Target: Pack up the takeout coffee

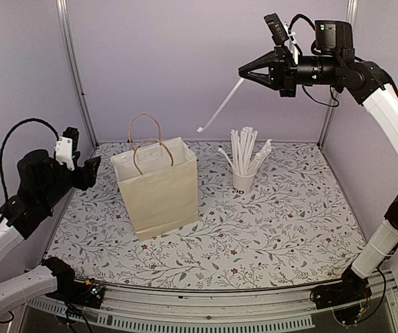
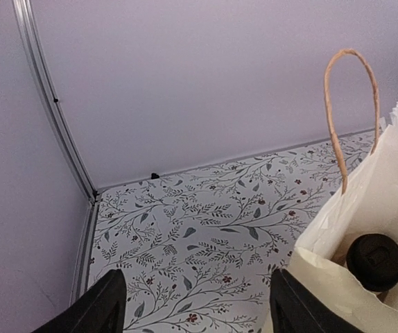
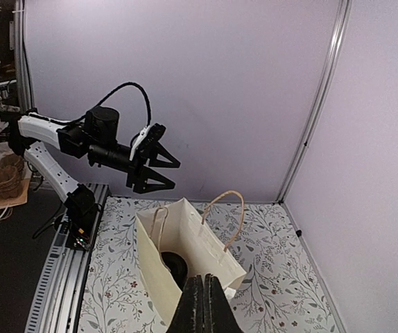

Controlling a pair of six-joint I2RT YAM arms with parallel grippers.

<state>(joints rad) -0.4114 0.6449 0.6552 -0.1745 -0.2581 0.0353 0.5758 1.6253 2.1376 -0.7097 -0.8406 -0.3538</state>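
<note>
Inside the paper bag (image 1: 159, 191), the takeout coffee (image 2: 375, 261) shows only its black lid (image 3: 175, 264). The bag's walls hide the cup's side and any lettering, and from the top camera the bag hides it altogether.

In the left wrist view the bag runs off the right and bottom edges. The left claw (image 2: 197, 291), left of the bag, is cut off at the bottom edge. The cup of straws (image 1: 243, 182) behind the bag is hidden there except for a few straw tops, and the dark marks low on it are too small to read.

In the right wrist view the right claw (image 3: 202, 295) covers part of the bag's near wall. In the top camera's view, high to the bag's right, the top end of the straw (image 1: 220, 105) is lost in that claw's tip.
</note>
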